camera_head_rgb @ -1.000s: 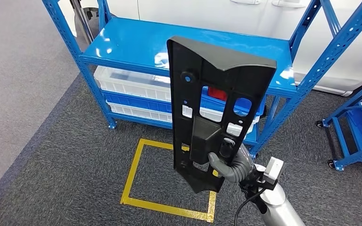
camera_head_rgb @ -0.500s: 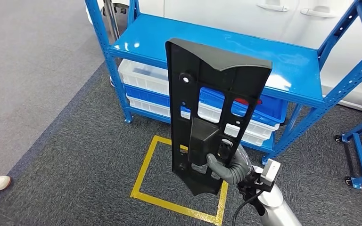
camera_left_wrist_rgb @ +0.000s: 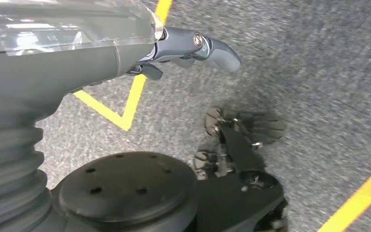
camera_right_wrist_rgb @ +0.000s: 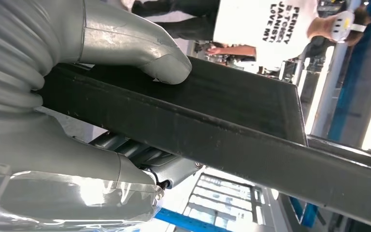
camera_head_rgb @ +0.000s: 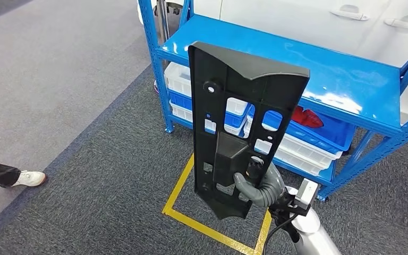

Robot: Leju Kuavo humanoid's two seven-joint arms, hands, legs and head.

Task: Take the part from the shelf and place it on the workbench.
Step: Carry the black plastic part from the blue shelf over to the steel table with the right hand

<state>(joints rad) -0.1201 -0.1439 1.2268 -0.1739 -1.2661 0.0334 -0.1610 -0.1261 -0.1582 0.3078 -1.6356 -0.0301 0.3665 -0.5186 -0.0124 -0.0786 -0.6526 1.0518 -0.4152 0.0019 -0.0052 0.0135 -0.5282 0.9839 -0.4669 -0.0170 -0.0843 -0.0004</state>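
1 black part (camera_head_rgb: pixel 234 117) upright, right hand (camera_head_rgb: pixel 260 186) clamped on its lower end, left hand (camera_left_wrist_rgb: pixel 193 48) open, holding nothing

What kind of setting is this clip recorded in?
Most likely a workshop or factory floor: blue steel shelving holding white and blue plastic bins, yellow tape marking on grey carpet, and the right hand carrying a black moulded part.

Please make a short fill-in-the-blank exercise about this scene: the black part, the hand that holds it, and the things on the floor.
1. The black part is held by the robot's ____ hand.
2. The part stands roughly ____, its wide end on top.
3. The tape square on the carpet is ____ in colour.
4. The shelf behind the part is painted ____.

Missing words: right; upright; yellow; blue
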